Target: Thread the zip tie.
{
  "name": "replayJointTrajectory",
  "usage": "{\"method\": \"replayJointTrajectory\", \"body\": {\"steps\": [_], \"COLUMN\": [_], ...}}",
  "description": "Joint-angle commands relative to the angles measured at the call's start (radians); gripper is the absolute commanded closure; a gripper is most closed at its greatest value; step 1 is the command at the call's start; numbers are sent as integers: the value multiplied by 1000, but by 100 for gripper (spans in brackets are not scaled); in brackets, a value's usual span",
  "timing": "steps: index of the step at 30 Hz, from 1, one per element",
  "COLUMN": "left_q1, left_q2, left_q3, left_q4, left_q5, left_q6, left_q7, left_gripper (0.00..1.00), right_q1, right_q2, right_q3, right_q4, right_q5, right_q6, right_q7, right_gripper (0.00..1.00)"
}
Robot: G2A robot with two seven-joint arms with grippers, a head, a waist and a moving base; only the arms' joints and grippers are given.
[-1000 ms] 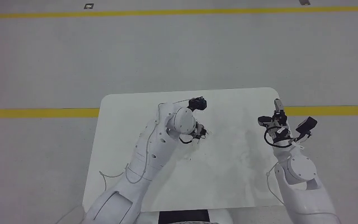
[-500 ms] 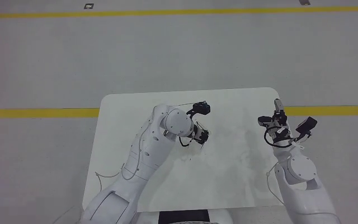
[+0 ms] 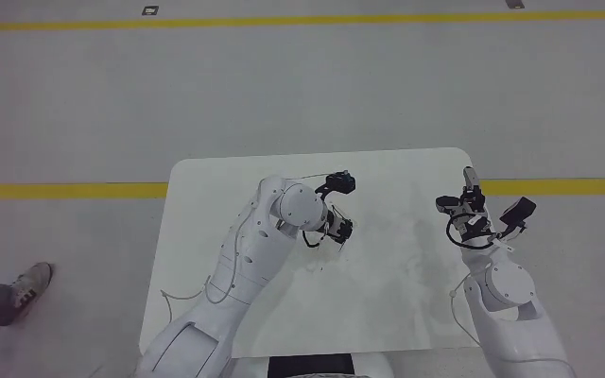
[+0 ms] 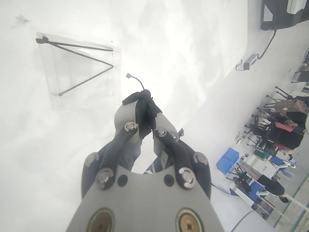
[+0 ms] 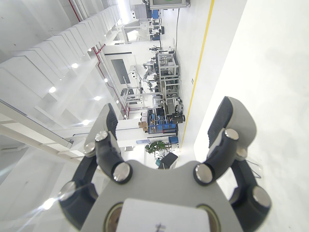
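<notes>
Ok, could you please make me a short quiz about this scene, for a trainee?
1. True or false: the left claw is shut on a black zip tie.
2. The right claw is: A) open and empty, B) shut on a second tie, C) shut on a cloth.
3. Fill in: the spare zip ties lie inside a clear ____ on the table.
Key: 1 true; 2 A; 3 pouch.
</notes>
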Motion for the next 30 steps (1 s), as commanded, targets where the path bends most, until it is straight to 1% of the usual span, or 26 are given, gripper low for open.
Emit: {"method": "replayJointTrajectory", "body": {"steps": [1,11,12,13,16,17,19,20,22,23,24,25,26,29,30], "left_q1": [0,0,4,8,-1,-1,-2,-5,-12,-17,-22,-21,-22,-31,-34], "left_q2": [0,0,0,2,11,13,21,28,43,55,64,74,90,132,153], "left_q3": [0,0,3,7,-4,-8,-13,-6,11,27,43,62,82,113,118], "left_q4": [0,0,1,0,22,29,51,73,96,111,109,100,87,68,60], "left_q5": [0,0,-4,-22,-76,-107,-171,-210,-245,-261,-273,-304,-344,-431,-480], "left_q6": [0,0,-2,-16,-47,-65,-121,-165,-236,-273,-273,-273,-273,-273,-273], "left_q7": [0,0,12,30,9,0,0,0,0,0,0,0,0,0,0], "left_gripper": [100,100,100,100,100,100,100,100,100,100,100,100,100,100,100], "right_q1": [0,0,0,0,0,0,0,0,0,0,0,0,0,0,0], "right_q2": [0,0,0,0,0,0,0,0,0,0,0,0,0,0,0], "right_q3": [0,0,0,0,0,0,0,0,0,0,0,0,0,0,0], "right_q4": [0,0,0,0,0,0,0,0,0,0,0,0,0,0,0], "right_q5": [0,0,0,0,0,0,0,0,0,0,0,0,0,0,0], "right_q6": [0,0,0,0,0,0,0,0,0,0,0,0,0,0,0], "right_q7": [0,0,0,0,0,0,0,0,0,0,0,0,0,0,0], "right_gripper": [0,0,0,0,0,0,0,0,0,0,0,0,0,0,0]}}
